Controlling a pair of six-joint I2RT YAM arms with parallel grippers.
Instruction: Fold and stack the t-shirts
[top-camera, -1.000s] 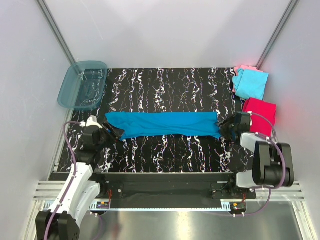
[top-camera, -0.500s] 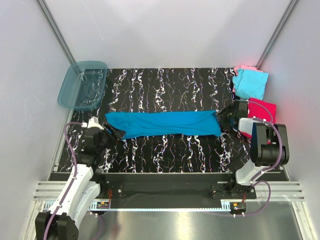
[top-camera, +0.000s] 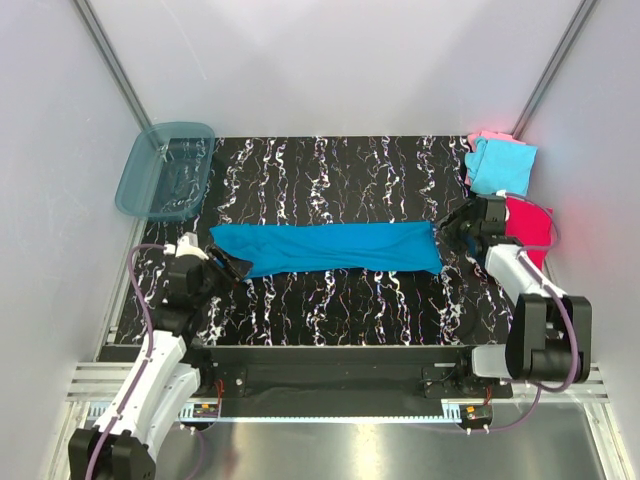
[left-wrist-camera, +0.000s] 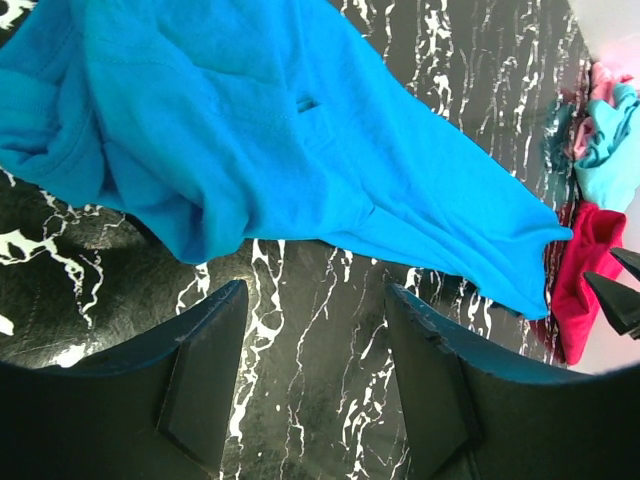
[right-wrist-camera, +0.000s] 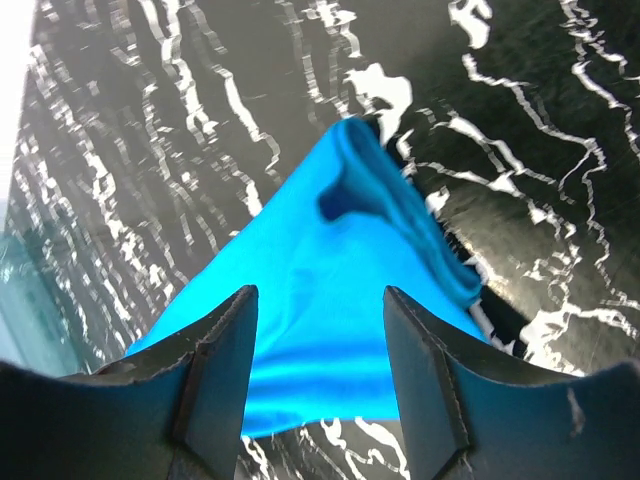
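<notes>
A large teal-blue t-shirt lies folded into a long strip across the marbled table. My left gripper stands open at the strip's left end. In the left wrist view its open gripper has only bare table between the fingers, and the shirt lies just beyond the tips. My right gripper is open at the strip's right end. In the right wrist view that gripper hovers over the shirt's end without gripping it.
At the back right lie a light cyan shirt on a pale pink one, with a magenta-red shirt in front of them, close to my right arm. A translucent teal tub sits at the back left.
My right arm has raised its gripper and shifted it slightly back, still at the strip's right end. The left gripper and the shirt barely moved.
</notes>
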